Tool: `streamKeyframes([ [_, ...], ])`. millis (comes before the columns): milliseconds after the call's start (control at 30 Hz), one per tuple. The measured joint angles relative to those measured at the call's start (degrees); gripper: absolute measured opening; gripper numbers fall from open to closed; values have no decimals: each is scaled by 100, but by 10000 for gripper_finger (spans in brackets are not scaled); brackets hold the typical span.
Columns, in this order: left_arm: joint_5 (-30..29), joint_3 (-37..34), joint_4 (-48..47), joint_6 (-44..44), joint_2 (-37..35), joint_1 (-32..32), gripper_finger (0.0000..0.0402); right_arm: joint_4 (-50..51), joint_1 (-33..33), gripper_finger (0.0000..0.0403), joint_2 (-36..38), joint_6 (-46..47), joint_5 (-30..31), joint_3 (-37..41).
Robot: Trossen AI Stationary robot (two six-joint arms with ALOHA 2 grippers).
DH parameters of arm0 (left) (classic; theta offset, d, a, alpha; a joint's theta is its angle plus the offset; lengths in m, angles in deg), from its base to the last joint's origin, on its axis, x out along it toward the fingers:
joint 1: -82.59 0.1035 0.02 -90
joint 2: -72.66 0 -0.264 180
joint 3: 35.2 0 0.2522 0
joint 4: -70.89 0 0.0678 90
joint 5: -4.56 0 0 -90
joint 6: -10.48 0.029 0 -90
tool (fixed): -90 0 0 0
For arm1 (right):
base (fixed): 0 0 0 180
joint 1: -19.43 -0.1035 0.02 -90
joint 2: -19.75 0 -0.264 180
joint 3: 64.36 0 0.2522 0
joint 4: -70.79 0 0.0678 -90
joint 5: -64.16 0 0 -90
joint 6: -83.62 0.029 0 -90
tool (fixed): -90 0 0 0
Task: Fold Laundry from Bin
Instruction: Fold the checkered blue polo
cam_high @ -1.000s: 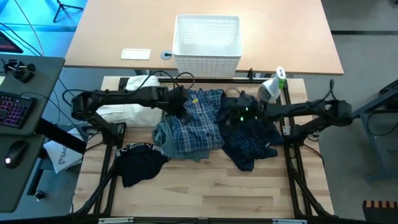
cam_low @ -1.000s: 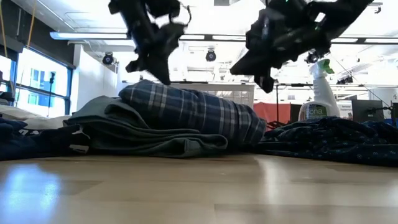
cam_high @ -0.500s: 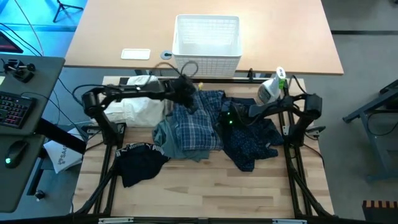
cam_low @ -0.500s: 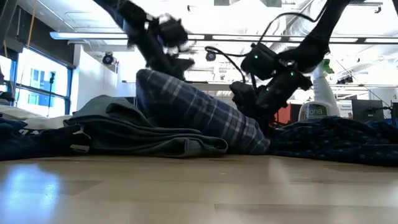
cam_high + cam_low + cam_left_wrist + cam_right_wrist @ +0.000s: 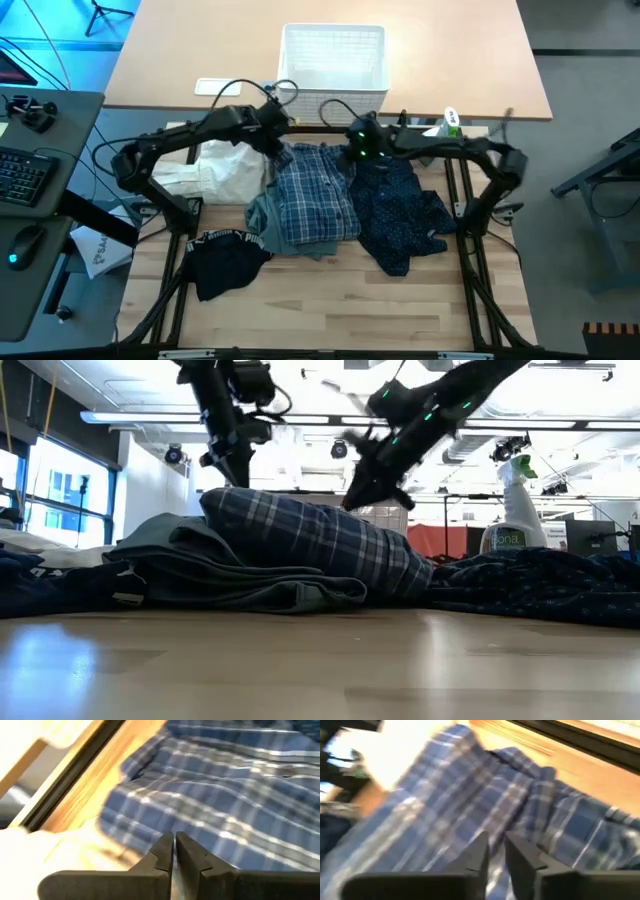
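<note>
- The blue-white plaid shirt (image 5: 315, 195) is lying fairly flat in the middle of the wooden work table (image 5: 330, 310), overlapping a grey-green top (image 5: 268, 222) on its left and touching navy dotted trousers (image 5: 400, 210) on its right.
- A black piece (image 5: 225, 258) is sitting near the table's front left, and a white cloth (image 5: 220, 170) is bunched at the back left.
- The white laundry bin (image 5: 334, 62) is standing empty on the lighter desk behind the work table, so emptying it looks finished to me.
- Folding seems hardly begun: every garment but the plaid shirt is lying loose and rumpled, and I am seeing no neat stack anywhere.
- The left gripper (image 5: 278, 150) is hovering over the shirt's back left corner; in its wrist view the fingers (image 5: 162, 855) are pressed almost together with no cloth between them.
- The right gripper (image 5: 352, 152) is hanging above the shirt's back right edge, its fingers (image 5: 479, 851) showing a narrow gap and gripping nothing that I can make out.
- White lettering on the black piece's waistband is reading as PUMA from above.
- A spray bottle (image 5: 508, 510) is standing at the back right, and its label is reading as Bona from the low view.
</note>
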Motion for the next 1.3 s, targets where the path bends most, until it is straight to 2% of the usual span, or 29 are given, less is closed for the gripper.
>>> streamKeyframes([
  [200,473,-299,-121,-41,-55,589,69,604,236,160,-1335,-342,-21,-1221],
  [367,621,-868,112,-314,-342,762,107,1682,248,182,-2180,-730,506,-2247],
  [467,716,-1148,340,-447,-434,755,119,1944,249,167,-2493,-997,625,-2594],
  [533,725,-1300,654,-526,-457,729,122,1955,249,143,-2593,-1131,542,-2683],
  [700,811,-1541,1204,-771,-448,730,122,1927,235,33,-2599,-1266,422,-2740],
  [767,815,-1550,1203,-761,-448,734,122,2011,220,10,-2524,-1314,436,-2729],
  [1033,830,-1549,1636,-216,-668,734,121,2715,8,3,-1285,-1031,635,-2738],
  [1200,842,-1549,2113,-17,-831,734,121,3130,-98,1,-760,-1017,1532,-2691],
  [1300,968,-1549,2402,275,-825,734,121,3139,28,1,-780,-992,1688,-2326],
])
